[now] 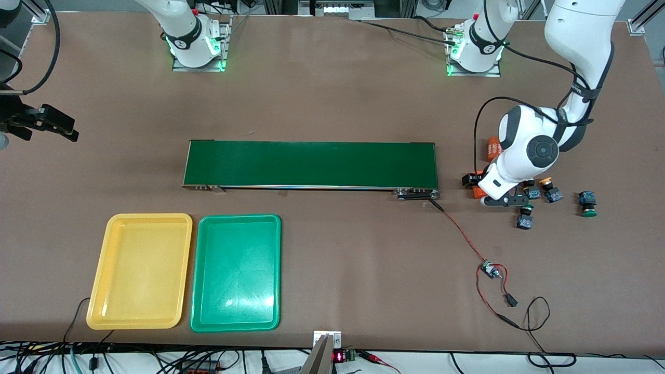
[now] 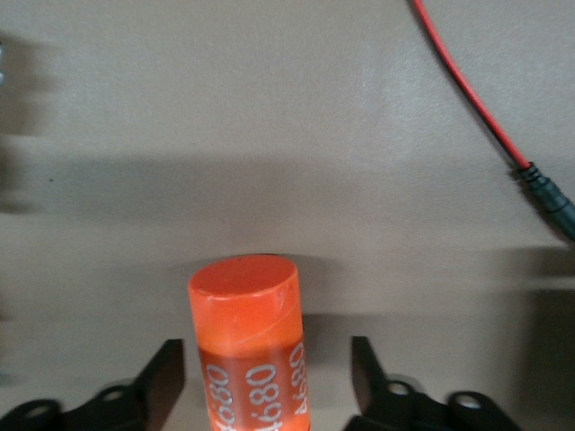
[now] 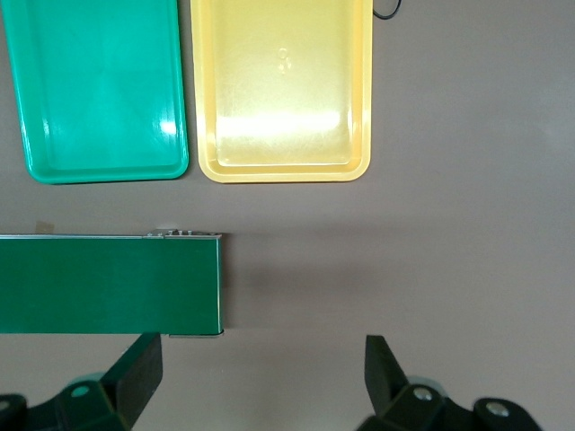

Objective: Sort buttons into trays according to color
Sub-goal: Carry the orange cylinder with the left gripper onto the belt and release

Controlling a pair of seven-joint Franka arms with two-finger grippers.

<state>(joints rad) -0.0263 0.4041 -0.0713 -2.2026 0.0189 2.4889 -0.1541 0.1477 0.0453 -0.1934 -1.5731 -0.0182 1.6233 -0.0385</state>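
Observation:
Several buttons lie at the left arm's end of the table: a yellow-capped one (image 1: 548, 188), a green-capped one (image 1: 525, 215), another green-capped one (image 1: 588, 203) and one (image 1: 532, 192) half under the left wrist. My left gripper (image 1: 476, 189) (image 2: 265, 346) is down on the table beside them, open around an orange cylinder (image 2: 244, 305) with white print. A gap shows on each side of the cylinder. No button appears in the left wrist view. The yellow tray (image 1: 139, 271) (image 3: 283, 90) and the green tray (image 1: 236, 272) (image 3: 99, 90) lie bare side by side. My right gripper (image 3: 265, 359) hangs open high over the table.
A long dark-green conveyor belt (image 1: 311, 163) (image 3: 108, 283) lies across the middle, farther from the front camera than the trays. A second orange cylinder (image 1: 491, 149) lies by the left arm. A red wire (image 1: 467, 239) (image 2: 476, 99) runs from the belt's end to a small board (image 1: 489, 270).

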